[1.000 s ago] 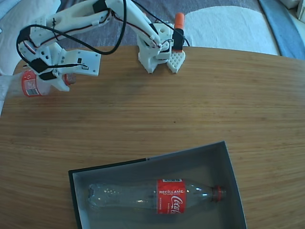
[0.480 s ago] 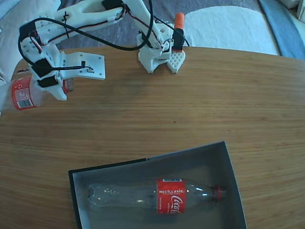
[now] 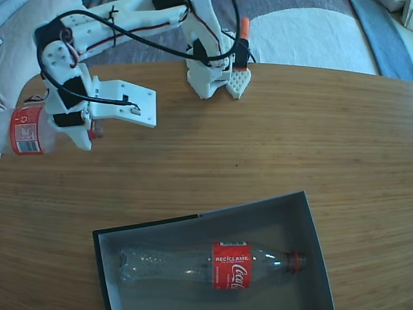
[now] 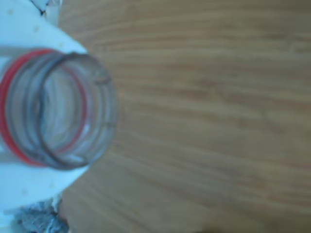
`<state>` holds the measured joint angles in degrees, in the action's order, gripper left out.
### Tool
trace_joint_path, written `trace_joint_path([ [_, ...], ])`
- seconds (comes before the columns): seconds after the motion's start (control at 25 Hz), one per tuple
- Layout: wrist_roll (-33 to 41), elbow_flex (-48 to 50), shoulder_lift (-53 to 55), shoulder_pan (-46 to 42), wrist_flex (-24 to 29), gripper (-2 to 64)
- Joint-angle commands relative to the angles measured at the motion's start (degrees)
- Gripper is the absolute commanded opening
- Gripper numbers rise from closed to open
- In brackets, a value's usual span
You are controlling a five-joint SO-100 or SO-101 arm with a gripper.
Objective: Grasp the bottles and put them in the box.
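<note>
Bottle number 2, a clear plastic Coca-Cola bottle with a red label (image 3: 26, 131), now hangs from my claw (image 3: 90, 129) at the far left of the fixed view. Over the last second I have swung it toward the near side, away from the table's far-left rim, and it looks clear of the wood. My white two-finger claw stays clamped on its neck. In the wrist view the open mouth with its red ring (image 4: 51, 109) sits right against the white finger (image 4: 34, 46), with bare wooden table (image 4: 209, 111) beyond.

Bottle number 1 (image 3: 210, 263) lies along the large shallow box with black walls and grey floor (image 3: 303, 219) at the near centre, unmoved. I judge the carry underway, with the box well apart to the near right.
</note>
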<state>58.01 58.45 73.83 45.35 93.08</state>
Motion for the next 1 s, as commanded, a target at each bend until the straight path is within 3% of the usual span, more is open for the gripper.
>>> trace_joint_path([
  [0.0, -2.3, -1.8, 6.1, -3.8, 0.6, -0.4],
  [0.96, -28.4, -1.8, 9.6, -37.8, -0.1, -0.4],
])
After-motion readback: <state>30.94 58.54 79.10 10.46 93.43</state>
